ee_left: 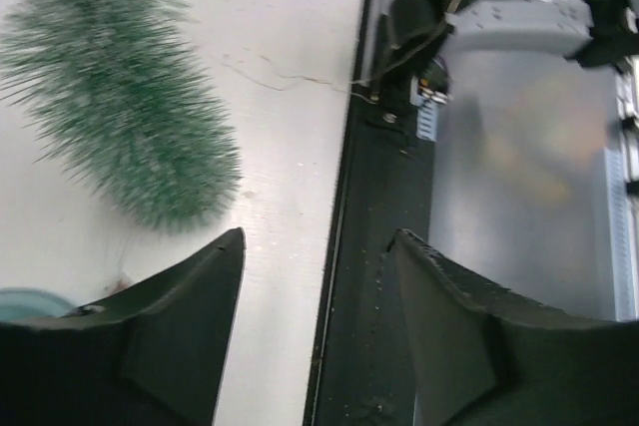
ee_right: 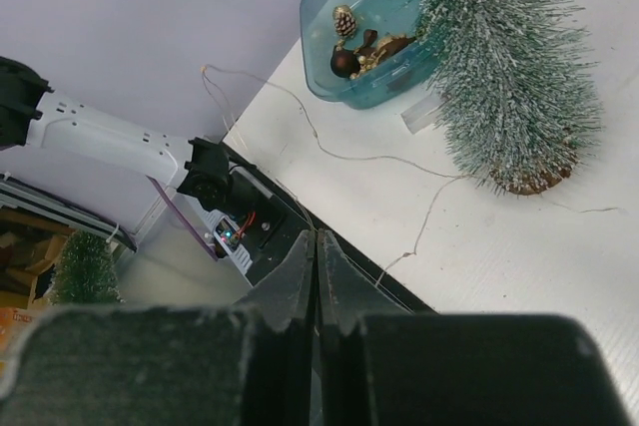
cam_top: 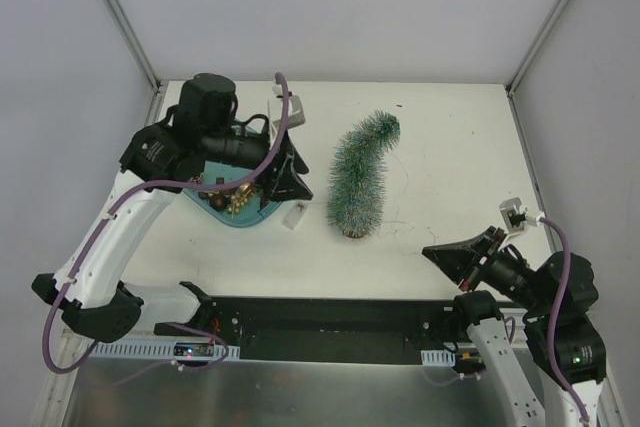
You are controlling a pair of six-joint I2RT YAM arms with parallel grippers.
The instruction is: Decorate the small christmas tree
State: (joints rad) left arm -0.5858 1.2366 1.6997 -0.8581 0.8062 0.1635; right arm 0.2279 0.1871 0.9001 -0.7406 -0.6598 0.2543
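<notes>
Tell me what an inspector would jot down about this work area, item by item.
Surface: white table, with a dark rail along its near edge.
Job's things: tree standing with its top bent, no ornaments seen on it.
Clutter: teal tray holding a pine cone, a dark ball and gold pieces; small clear box beside it.
Grippers: left gripper between tray and tree, jaws apart, empty; right gripper near the table's right front, jaws shut, holding the thin wire.
Cables: purple cables along both arms; thin wire by the tree.
Surroundings: white walls with metal struts.
</notes>
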